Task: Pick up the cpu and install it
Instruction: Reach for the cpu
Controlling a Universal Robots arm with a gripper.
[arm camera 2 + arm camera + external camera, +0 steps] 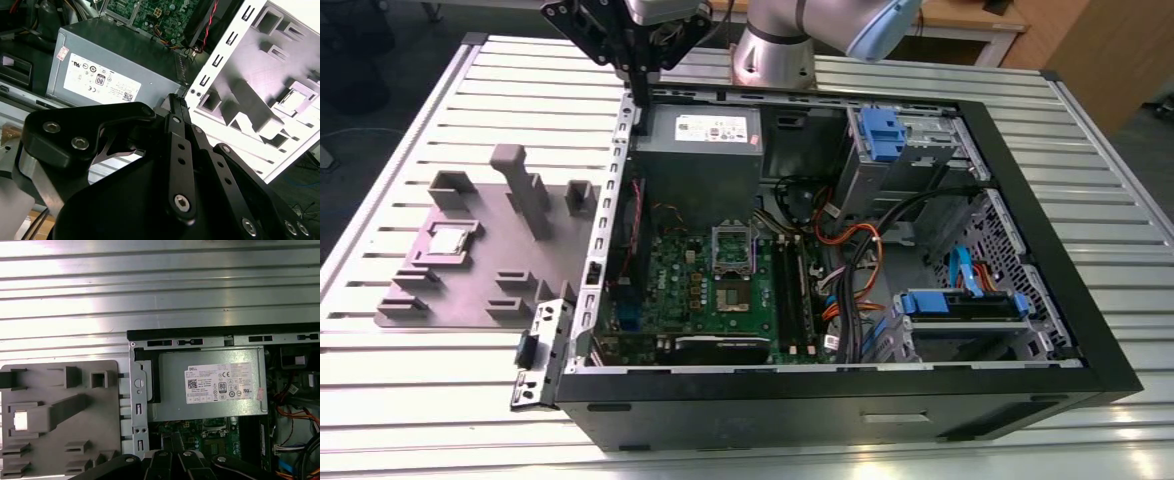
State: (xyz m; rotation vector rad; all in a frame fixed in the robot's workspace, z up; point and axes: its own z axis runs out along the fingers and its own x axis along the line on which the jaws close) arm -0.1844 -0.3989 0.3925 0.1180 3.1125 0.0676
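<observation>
The cpu [450,240] is a small shiny square chip lying in a recess of the grey fixture plate [494,290], on the table at the exterior view's left of the open computer case [1041,300]. It also shows as a bright square, the cpu [20,420], in the first wrist view, and in the second wrist view as the cpu [295,97]. My gripper [640,92] hangs above the case's far left corner, well away from the chip. Its fingers [176,107] are pressed together with nothing between them. On the green motherboard, the socket [732,248] has its metal frame raised.
A grey power supply box [698,130] with a white label sits just under the gripper inside the case. Upright grey posts [520,190] rise from the fixture plate near the chip. Orange and black cables [847,260] and blue drive bays [961,305] crowd the case's right side.
</observation>
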